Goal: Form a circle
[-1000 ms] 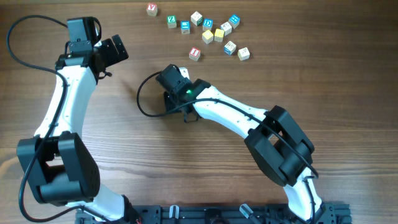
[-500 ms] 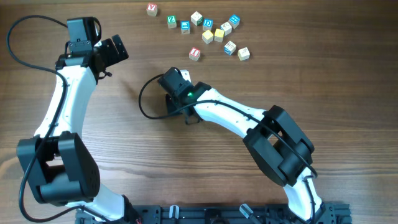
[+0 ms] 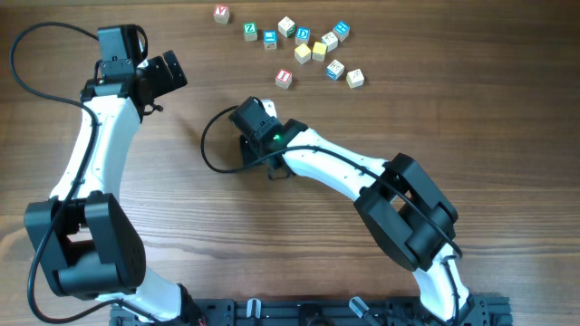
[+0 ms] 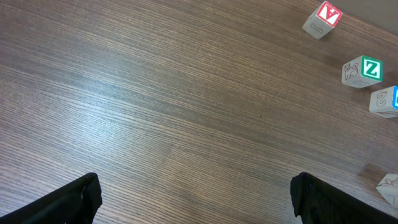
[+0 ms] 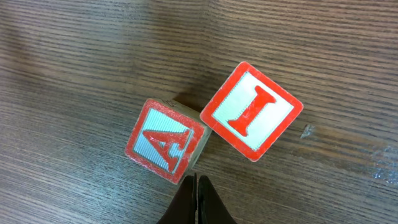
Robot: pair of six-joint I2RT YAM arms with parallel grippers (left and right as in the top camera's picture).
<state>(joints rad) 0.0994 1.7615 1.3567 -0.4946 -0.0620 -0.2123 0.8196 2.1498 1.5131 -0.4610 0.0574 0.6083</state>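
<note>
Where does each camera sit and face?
Overhead: above the brown wooden table, facing down; left arm and right arm show.
Left wrist: faces down at table; open left gripper at bottom.
Right wrist: faces down on red-lettered wooden "A" cube and "I" cube; shut right gripper.
Overhead and left wrist share a red "A" wooden cube.

— What is seen along the right edge?
— A red-lettered cube (image 4: 323,18) at the top, a green "Z" cube (image 4: 362,70) below it, then a blue-faced cube (image 4: 387,101), cut off, and a plain cube (image 4: 389,186) lower down, all on the table (image 4: 174,106).
— And the left gripper (image 4: 196,186)?
— Its jaws are spread wide above bare wood.
</note>
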